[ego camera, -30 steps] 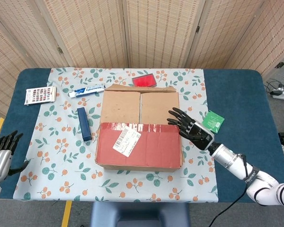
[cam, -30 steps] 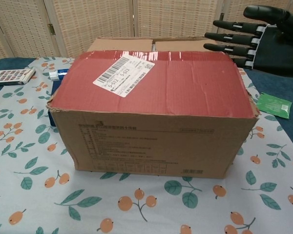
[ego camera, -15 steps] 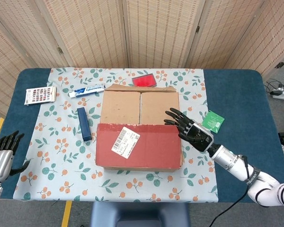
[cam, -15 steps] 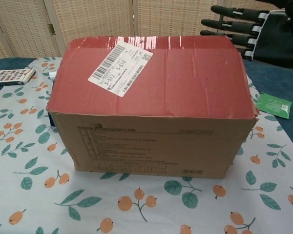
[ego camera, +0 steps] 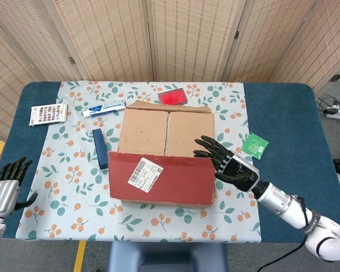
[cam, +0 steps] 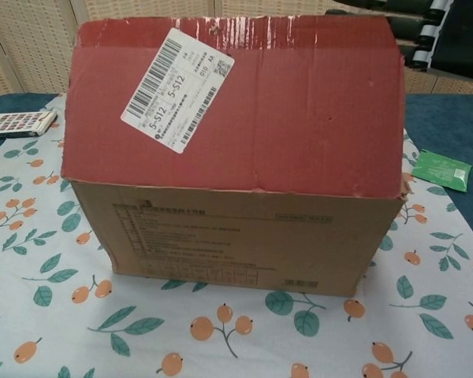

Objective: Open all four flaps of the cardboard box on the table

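Note:
The cardboard box (ego camera: pixel 164 133) sits mid-table. Its near flap (ego camera: pixel 161 180), red with a white label (ego camera: pixel 145 170), is raised and stands steeply, filling the chest view as the same red flap (cam: pixel 284 110) above the brown front wall (cam: pixel 244 236). My right hand (ego camera: pixel 229 164) has its fingers spread against the back of this flap at its right end; in the chest view the right hand (cam: pixel 437 43) shows behind the flap's top right corner. Two brown inner flaps (ego camera: pixel 144 131) lie flat, meeting at a middle seam. My left hand (ego camera: pixel 5 190) hangs off the table's left front corner, holding nothing.
On the flowered cloth lie a blue box (ego camera: pixel 100 148) left of the carton, a toothpaste tube (ego camera: pixel 103 107), a colour card (ego camera: pixel 48 113), a red packet (ego camera: pixel 172 97) behind the carton, and a green packet (ego camera: pixel 254 144) to its right.
The red near flap has swung up from a shallow tilt to steeply raised and leans toward me. My right hand moved nearer along with its right end. The left hand barely shifted.

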You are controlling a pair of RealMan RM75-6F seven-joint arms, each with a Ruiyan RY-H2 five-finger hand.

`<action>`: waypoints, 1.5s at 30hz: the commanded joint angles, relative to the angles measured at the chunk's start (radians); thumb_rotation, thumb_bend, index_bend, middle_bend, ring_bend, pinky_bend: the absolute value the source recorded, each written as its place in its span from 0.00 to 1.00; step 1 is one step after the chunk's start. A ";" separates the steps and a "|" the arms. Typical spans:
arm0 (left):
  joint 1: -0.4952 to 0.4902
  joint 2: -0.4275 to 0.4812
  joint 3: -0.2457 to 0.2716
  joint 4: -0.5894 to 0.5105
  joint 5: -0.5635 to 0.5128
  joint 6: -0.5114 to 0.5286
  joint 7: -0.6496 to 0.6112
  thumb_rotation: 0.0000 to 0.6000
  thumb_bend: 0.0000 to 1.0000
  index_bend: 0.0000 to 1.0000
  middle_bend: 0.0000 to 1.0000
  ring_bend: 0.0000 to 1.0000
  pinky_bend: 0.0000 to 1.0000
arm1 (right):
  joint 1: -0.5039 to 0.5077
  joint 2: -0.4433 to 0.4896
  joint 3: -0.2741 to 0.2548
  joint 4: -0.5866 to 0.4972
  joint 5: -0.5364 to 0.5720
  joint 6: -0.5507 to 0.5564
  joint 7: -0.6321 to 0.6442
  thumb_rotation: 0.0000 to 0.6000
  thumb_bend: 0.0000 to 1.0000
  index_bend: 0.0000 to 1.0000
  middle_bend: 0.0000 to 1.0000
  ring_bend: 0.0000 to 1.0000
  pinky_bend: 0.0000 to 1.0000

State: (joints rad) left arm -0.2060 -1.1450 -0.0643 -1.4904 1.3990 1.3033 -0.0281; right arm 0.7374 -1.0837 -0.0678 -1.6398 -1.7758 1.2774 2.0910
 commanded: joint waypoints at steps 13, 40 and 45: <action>-0.008 -0.007 0.002 0.001 0.000 -0.007 0.013 1.00 0.34 0.00 0.00 0.01 0.00 | -0.031 0.082 -0.046 -0.142 -0.067 0.061 -0.123 1.00 0.35 0.00 0.00 0.08 0.04; -0.018 -0.023 0.005 0.012 -0.001 -0.016 0.041 1.00 0.34 0.00 0.00 0.01 0.00 | -0.066 0.146 -0.147 -0.323 -0.173 0.067 -0.345 1.00 0.35 0.00 0.00 0.05 0.04; -0.016 -0.022 0.005 0.010 0.000 -0.010 0.042 1.00 0.34 0.00 0.00 0.01 0.00 | -0.072 0.147 -0.173 -0.345 -0.219 0.077 -0.393 1.00 0.35 0.00 0.00 0.05 0.04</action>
State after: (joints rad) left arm -0.2220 -1.1667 -0.0589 -1.4805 1.3988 1.2928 0.0142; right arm 0.6689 -0.9384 -0.2333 -1.9760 -1.9857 1.3491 1.7115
